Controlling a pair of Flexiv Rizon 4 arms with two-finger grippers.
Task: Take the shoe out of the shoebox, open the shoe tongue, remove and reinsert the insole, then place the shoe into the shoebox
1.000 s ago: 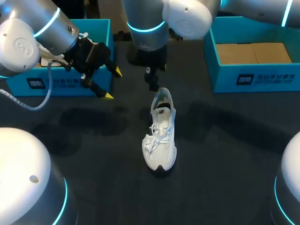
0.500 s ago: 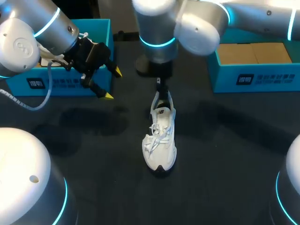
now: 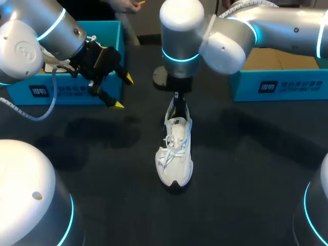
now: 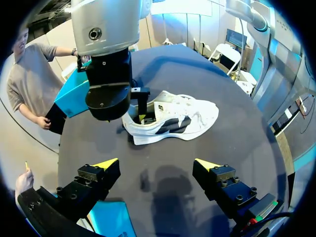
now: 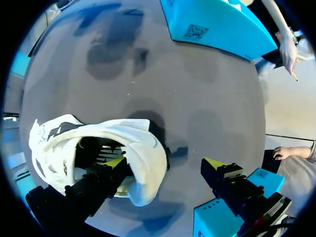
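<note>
The shoe stands upright near the middle of the table, out of either box, toe toward the near edge and heel toward the far edge. My right hand is down at the heel with its fingers spread. One yellow tip is inside the mouth of the shoe and the other is outside and well apart, so the heel collar is between them but not pinched. My left hand hangs spread and holding nothing above the table toward the far left corner.

I judge the shoe to be light, with a soft knit upper that will fold under pressure and a stiffer sole and heel. The collar looks like the firmest place to hold. The laces are loose and could snag a fingertip. I cannot make out the insole.

The left shoebox sits at the far left corner, its inside mostly hidden by my arm. The right shoebox sits at the far right corner. Where its inside shows, I see only a brown cardboard floor.
</note>
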